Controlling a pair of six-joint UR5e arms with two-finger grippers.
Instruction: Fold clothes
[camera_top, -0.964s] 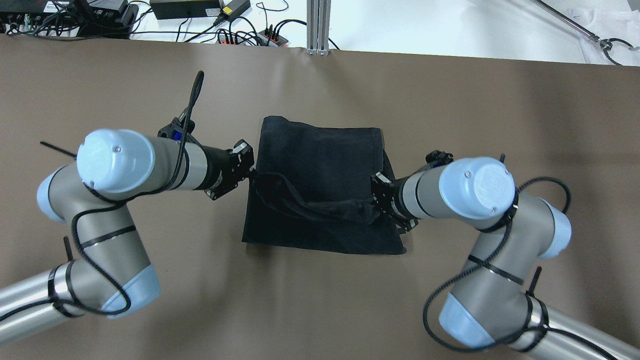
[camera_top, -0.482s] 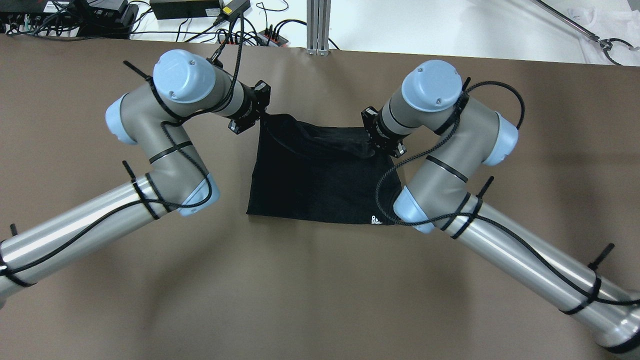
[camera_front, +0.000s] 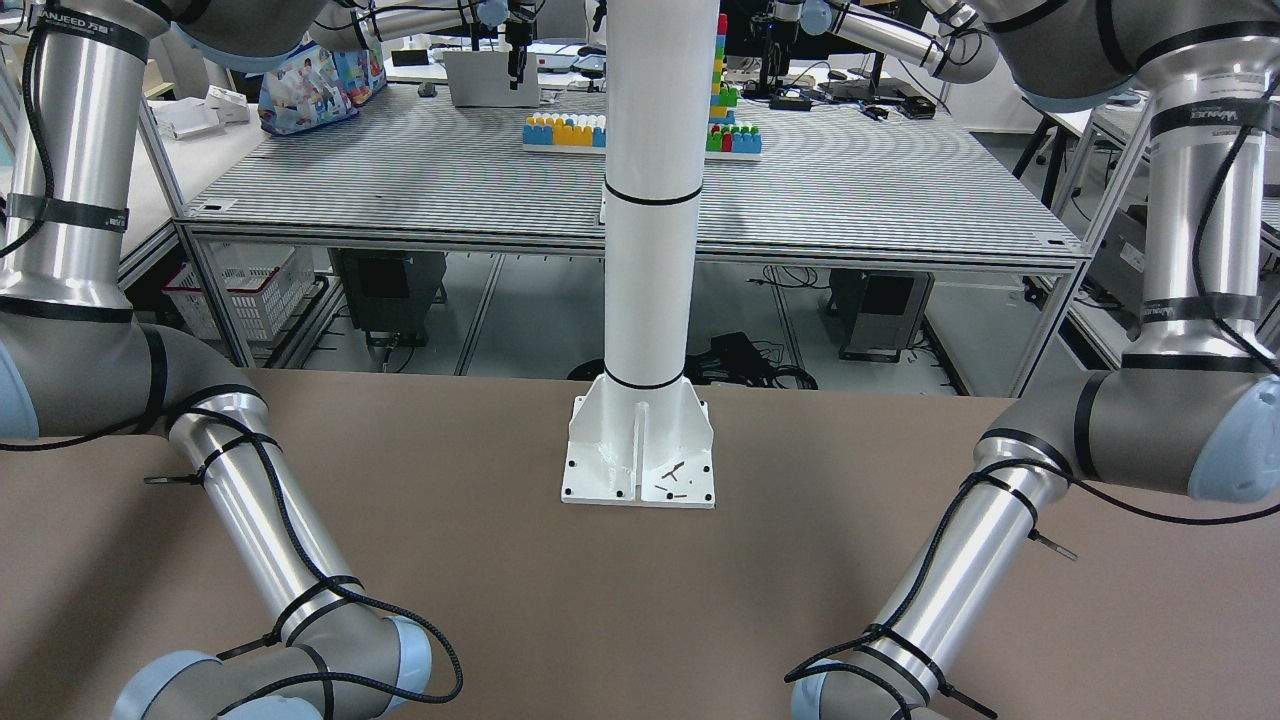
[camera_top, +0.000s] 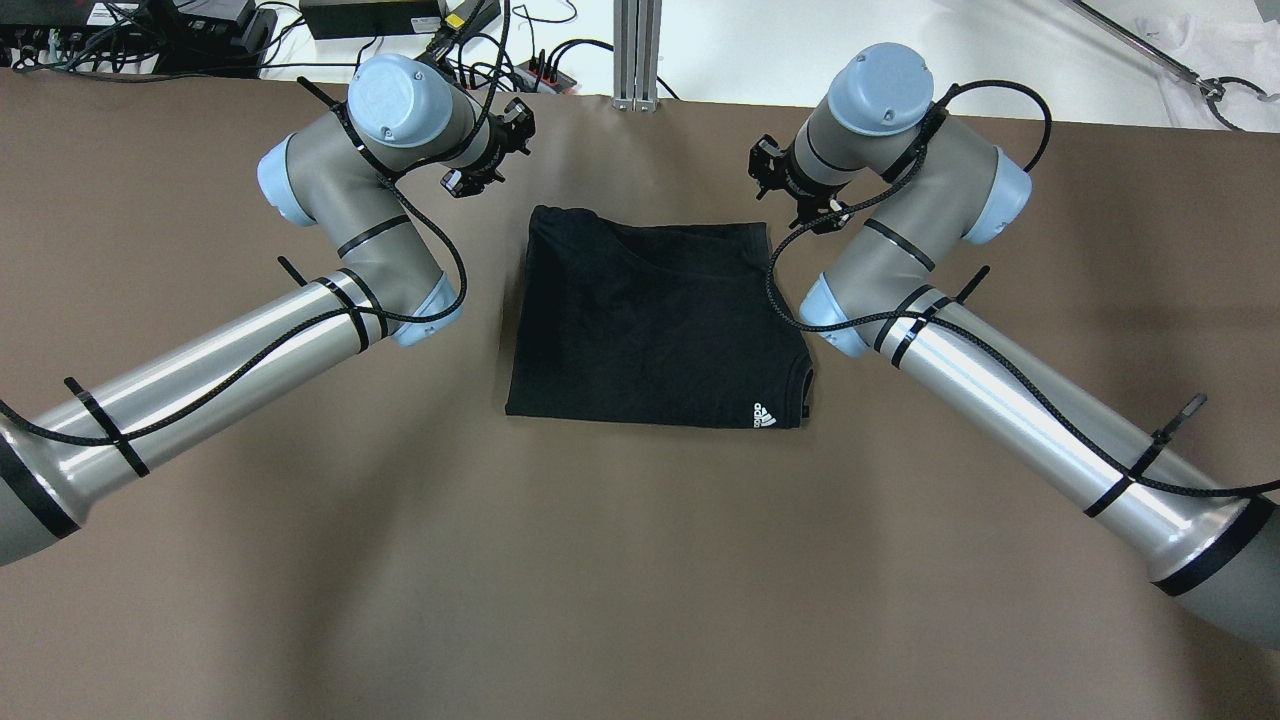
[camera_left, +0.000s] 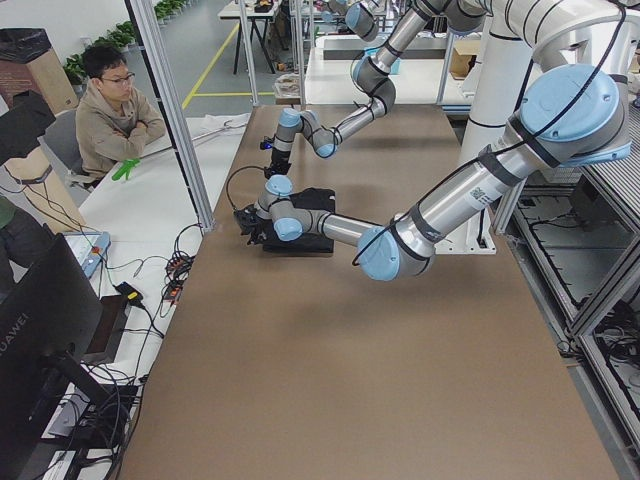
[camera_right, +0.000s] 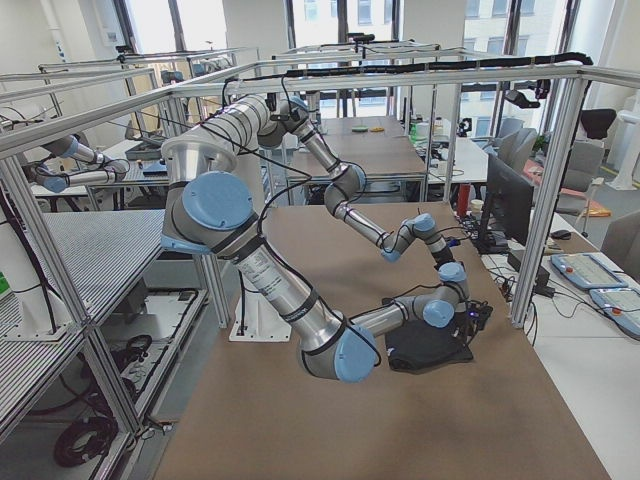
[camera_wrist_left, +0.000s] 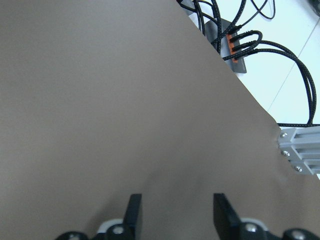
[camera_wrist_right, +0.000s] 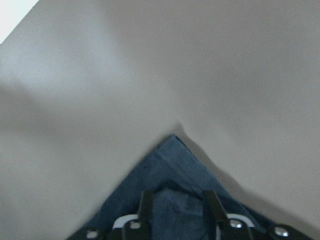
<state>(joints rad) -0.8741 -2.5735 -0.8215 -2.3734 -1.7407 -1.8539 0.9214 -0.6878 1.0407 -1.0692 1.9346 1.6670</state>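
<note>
While the clothes (camera_top: 650, 320) lie folded flat, left gripper (camera_wrist_left: 175, 201) and right gripper (camera_wrist_right: 177, 196) hang spread, empty, near their far corners

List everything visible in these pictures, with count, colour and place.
garment: one, black with a small white logo, folded flat at the table's middle
table: one, brown, under everything
pillar: one, white, standing at the table's robot-side edge
cables: several, black, beyond the table's far edge
person: one, beige top, seated past that edge
left end effector: one, black, open, over bare table
right end effector: one, black, open, by the garment's far corner
</note>
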